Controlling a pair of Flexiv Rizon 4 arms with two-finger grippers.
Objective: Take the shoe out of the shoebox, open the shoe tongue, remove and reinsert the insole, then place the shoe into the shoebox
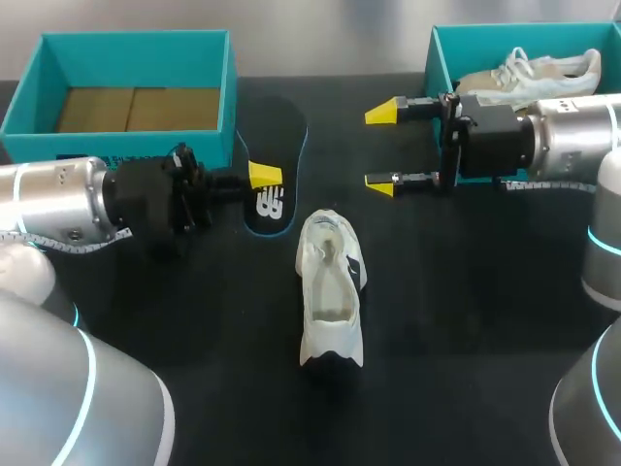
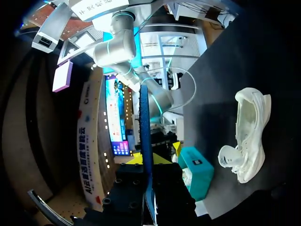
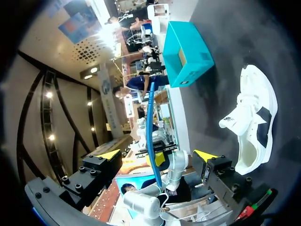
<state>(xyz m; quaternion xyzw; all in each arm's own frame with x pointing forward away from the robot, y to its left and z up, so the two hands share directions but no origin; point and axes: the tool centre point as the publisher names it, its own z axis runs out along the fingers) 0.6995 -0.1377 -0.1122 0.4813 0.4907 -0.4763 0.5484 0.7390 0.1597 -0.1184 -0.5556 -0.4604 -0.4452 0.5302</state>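
- My left gripper (image 1: 260, 178) clamped on insole (image 1: 281, 136); right gripper (image 1: 386, 146) spread, empty.
- Unheld shoe (image 1: 330, 291) at insole's 5 o'clock: reinserting may shove it or buckle insole.

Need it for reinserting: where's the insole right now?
Head view, left of middle: the insole is pinched in the left gripper, between the left shoebox and the white shoe.
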